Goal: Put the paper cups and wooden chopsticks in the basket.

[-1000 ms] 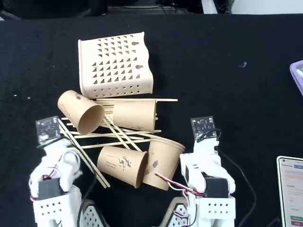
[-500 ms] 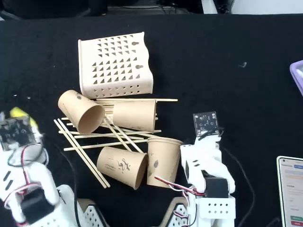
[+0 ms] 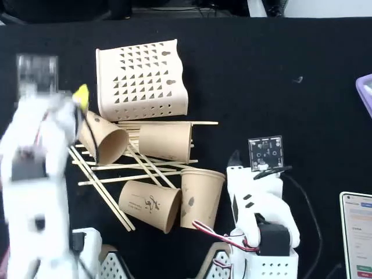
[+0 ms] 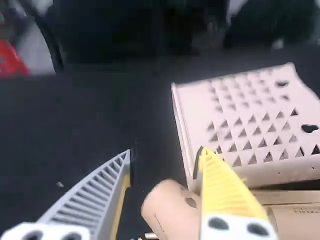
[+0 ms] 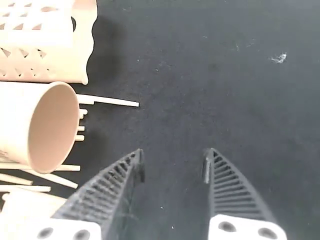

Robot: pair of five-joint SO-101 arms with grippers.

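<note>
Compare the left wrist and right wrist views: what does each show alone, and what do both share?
Left wrist view: the left gripper, yellow and grey fingers open, near the closed base of a tan paper cup. Right wrist view: the right gripper, grey fingers open, and the open mouth of another tan paper cup. Both: the black table and the beige perforated plastic basket on its side.

The black table (image 3: pixel 279 70) bears a tipped basket (image 3: pixel 142 81), four paper cups (image 3: pixel 165 141) and scattered wooden chopsticks (image 3: pixel 203 122).
</note>
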